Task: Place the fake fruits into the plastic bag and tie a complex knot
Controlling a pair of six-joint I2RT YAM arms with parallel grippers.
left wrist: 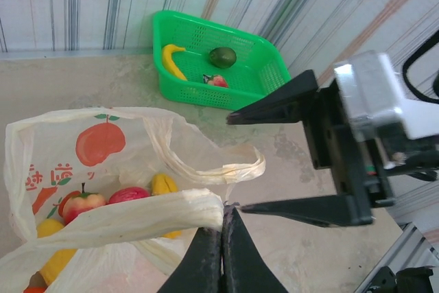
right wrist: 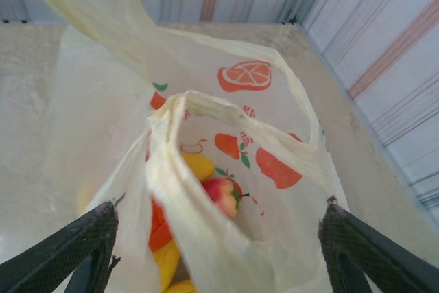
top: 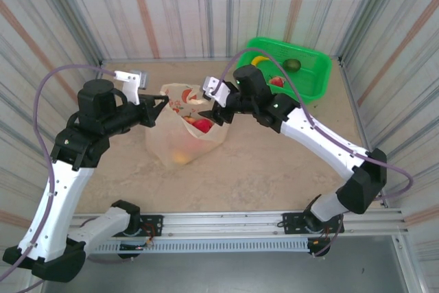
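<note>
Left fingers [left wrist: 223, 230] pinch one handle [left wrist: 137, 216] of the bag [top: 180, 143], which sits mid-worktop [top: 274, 162] with fruits [left wrist: 82, 204] inside. Right fingers [right wrist: 223, 200] are spread around the other handle [right wrist: 226, 109]. Tying looks underway; next, right needs to close cleanly on that loop.

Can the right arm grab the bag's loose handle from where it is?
Probably yes. The right gripper is open, and the loose loop handle of the thin pale-yellow plastic bag sits just ahead between its fingers, nothing blocking. The left gripper pinches the other handle.
</note>
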